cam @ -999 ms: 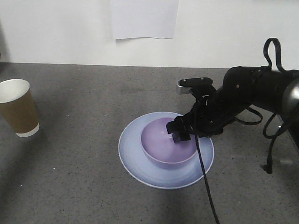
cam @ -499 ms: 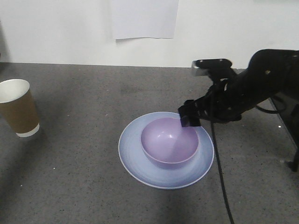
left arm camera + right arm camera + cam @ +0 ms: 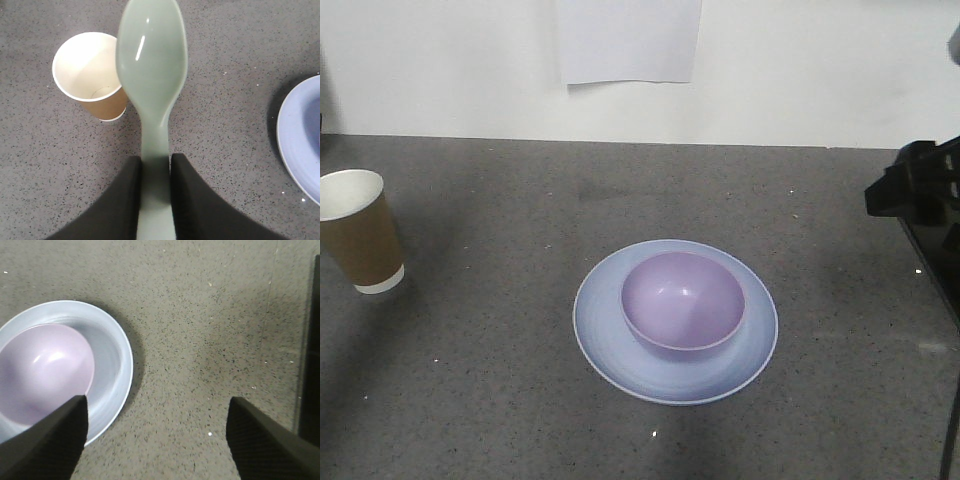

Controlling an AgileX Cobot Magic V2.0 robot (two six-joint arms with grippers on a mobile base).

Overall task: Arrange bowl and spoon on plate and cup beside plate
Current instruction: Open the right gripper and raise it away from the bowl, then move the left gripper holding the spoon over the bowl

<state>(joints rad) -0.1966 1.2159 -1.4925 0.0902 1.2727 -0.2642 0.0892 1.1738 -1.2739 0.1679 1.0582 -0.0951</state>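
Observation:
The lavender bowl [image 3: 683, 303] sits upright in the middle of the pale blue plate [image 3: 605, 340]. The brown paper cup [image 3: 360, 245] stands upright far to the left, well apart from the plate. In the left wrist view my left gripper [image 3: 155, 165] is shut on the handle of the mint-green spoon [image 3: 151, 60], whose scoop hangs above the table beside the cup [image 3: 90, 75]; the plate's rim [image 3: 300, 140] shows at the right. My right gripper [image 3: 156, 412] stands open and holds nothing, above bare table to the right of the plate [image 3: 117, 365] and bowl [image 3: 45, 370].
The grey speckled tabletop [image 3: 520, 200] runs back to a white wall with a paper sheet [image 3: 628, 40]. My right arm [image 3: 920, 190] shows at the right edge. A black edge [image 3: 310, 340] borders the table on the right.
My right arm has pulled back from over the bowl, up and to the right, to the edge of the front view. The bowl stays on the plate.

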